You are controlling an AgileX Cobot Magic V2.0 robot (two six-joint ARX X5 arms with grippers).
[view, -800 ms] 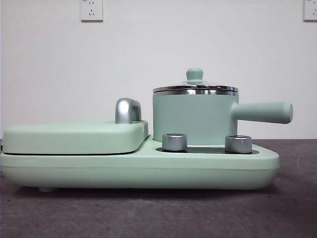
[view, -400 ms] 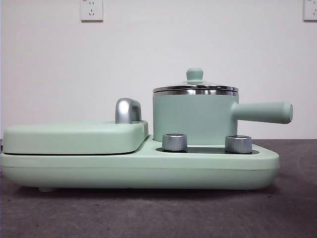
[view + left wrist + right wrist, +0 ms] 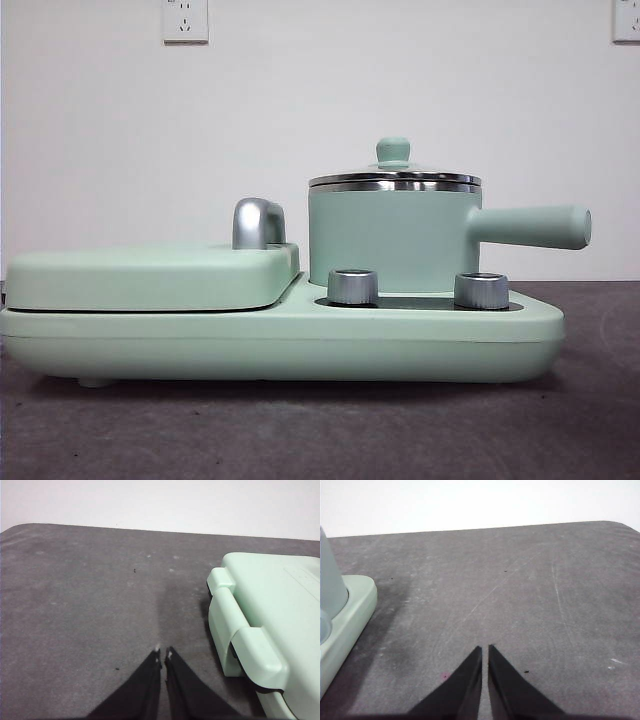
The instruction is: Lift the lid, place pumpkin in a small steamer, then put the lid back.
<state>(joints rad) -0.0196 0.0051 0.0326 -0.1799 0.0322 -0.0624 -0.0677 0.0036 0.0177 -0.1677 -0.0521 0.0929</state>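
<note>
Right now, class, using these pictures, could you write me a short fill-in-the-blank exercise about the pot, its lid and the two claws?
1. The lid sits ____ the pot.
2. The pot's long handle points toward the ____ side of the front view.
3. Both the left claw and the right claw are ____.
4. In front of the pot stand ____ silver knobs.

Missing words: on; right; shut; two
</note>
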